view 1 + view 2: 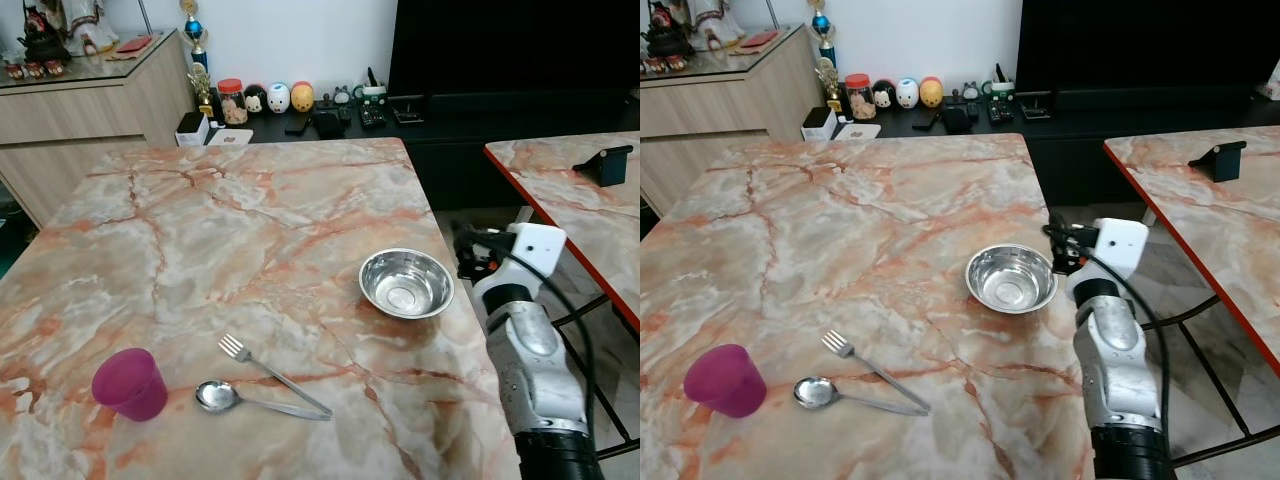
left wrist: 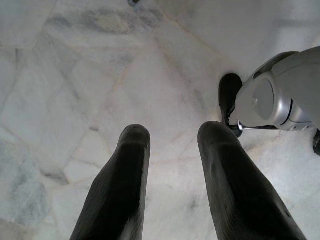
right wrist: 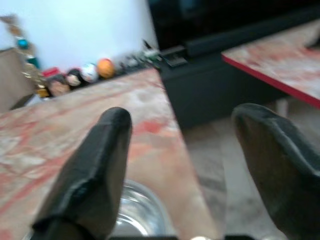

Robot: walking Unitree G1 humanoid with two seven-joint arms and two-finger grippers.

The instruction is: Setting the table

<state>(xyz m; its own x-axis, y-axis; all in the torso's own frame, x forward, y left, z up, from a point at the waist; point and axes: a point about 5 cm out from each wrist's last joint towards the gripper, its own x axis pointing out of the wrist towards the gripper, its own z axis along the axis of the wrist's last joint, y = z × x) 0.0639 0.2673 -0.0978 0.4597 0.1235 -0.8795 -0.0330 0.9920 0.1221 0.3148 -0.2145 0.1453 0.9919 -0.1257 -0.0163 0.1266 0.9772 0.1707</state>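
My right gripper (image 3: 175, 165), fingers apart, nears the steel bowl (image 1: 406, 283) at center-right; next I must straddle its rim.

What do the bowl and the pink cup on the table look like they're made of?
The bowl looks like polished stainless steel: silver, with mirror-like reflections inside. The pink cup is probably plastic: evenly coloured, slightly translucent, dull sheen.

Both head eyes look forward and down over the marble worktop (image 1: 250, 230). The right wrist camera faces along that worktop, sharing the steel bowl (image 3: 137, 212). The left wrist camera points down at pale floor (image 2: 75, 75).
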